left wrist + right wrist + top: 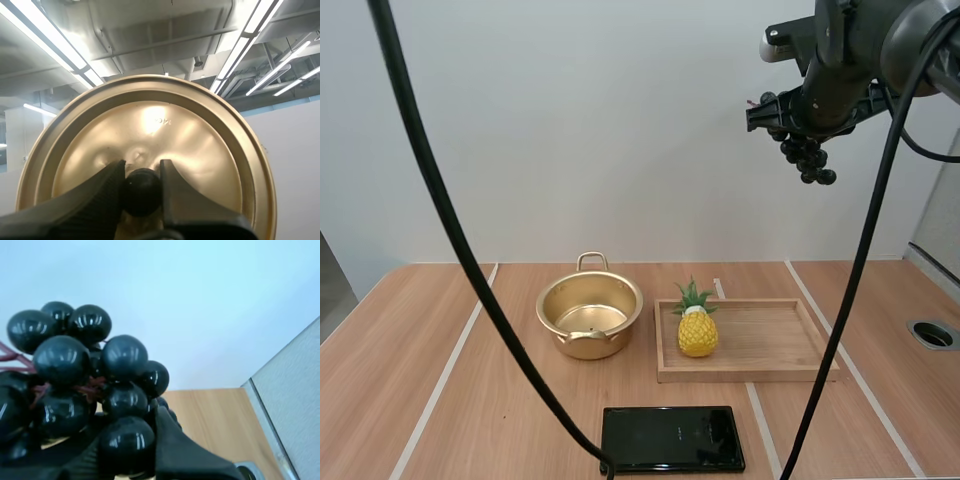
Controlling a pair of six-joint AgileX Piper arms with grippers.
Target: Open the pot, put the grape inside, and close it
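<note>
An open gold pot (589,315) stands on the table, left of centre, with nothing inside. My left gripper (142,182) is shut on the black knob (142,192) of the gold lid (150,150), which is held up facing the camera. My right gripper (790,125) hangs high above the table's right side, shut on a bunch of dark grapes (807,157). In the right wrist view the grapes (85,385) bulge out between the black fingers (175,445).
A wooden tray (770,345) lies right of the pot with a toy pineapple (697,322) at its left end. A black slab (671,438) lies flat near the front edge. A round hole (933,334) is set in the table's right side.
</note>
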